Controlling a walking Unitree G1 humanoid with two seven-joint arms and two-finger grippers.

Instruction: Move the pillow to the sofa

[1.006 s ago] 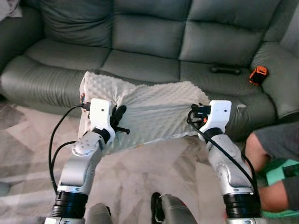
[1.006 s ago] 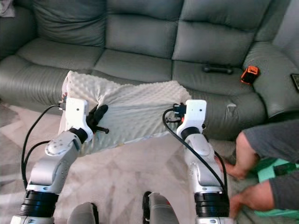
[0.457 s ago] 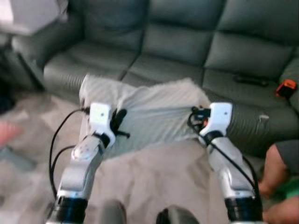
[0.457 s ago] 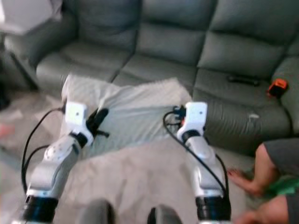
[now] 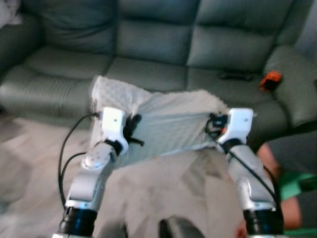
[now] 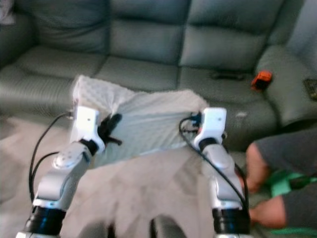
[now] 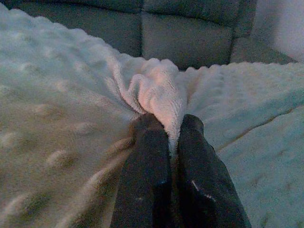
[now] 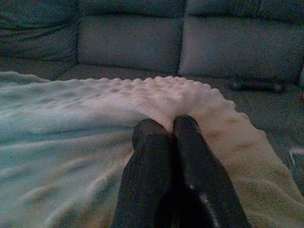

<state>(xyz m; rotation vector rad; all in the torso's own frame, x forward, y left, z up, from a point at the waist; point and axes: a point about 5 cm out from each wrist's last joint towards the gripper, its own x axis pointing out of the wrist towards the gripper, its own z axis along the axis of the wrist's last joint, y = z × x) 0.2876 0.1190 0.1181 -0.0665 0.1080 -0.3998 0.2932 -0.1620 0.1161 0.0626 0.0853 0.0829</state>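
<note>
Counting the items in the head views, I logged one pillow (image 5: 163, 124), one sofa (image 5: 158, 54), two claws and one person. The pillow was white with a dotted texture, and it hung stretched between my two arms in front of the sofa's front edge, above the pale floor (image 5: 163, 193). Its upper edge overlapped the seat cushions in the head views; I could not tell whether it touched them.

The left claw (image 7: 167, 128) was pressed together on a bunched fold of the pillow near its left end, with fabric pinched between the two black fingers (image 7: 145, 175). The right claw (image 8: 165, 124) was likewise pressed together on the pillow's right edge, with the fabric gathered at the fingertips.

Other items counted on the sofa: one small orange object (image 5: 271, 79) near the right armrest and one dark elongated object (image 5: 237, 76) on the right seat cushion just beside it. Both lay well apart from the pillow. One pale item (image 5: 9, 11) sat at the sofa's far left corner.

One person (image 6: 277, 168) in a grey garment crouched on the floor to my right, close beside the right arm, with something green (image 6: 290, 182) next to them.
</note>
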